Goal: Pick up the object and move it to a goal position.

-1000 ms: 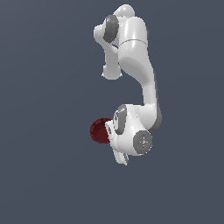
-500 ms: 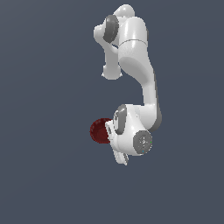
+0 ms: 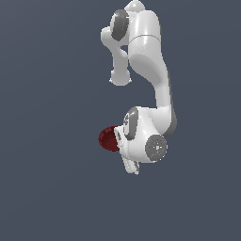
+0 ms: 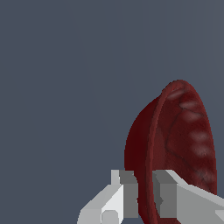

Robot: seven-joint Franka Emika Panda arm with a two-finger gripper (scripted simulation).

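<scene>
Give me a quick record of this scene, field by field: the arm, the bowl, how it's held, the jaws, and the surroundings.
arm: white Panda arm, bent down toward the bowl
object: dark red glossy bowl, shallow and round
bowl pose: roughly upright, rim seen nearly side-on in the wrist view
hold: gripper clamps the rim, one jaw on the outer wall, one inside
bowl position: at the exterior view's left of the wrist
surroundings: plain dark grey background, no support visible under the bowl
goal marker: none visible

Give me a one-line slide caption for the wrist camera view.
Wrist view: the gripper clamps the rim of the dark red bowl, one finger on each side of its wall.
</scene>
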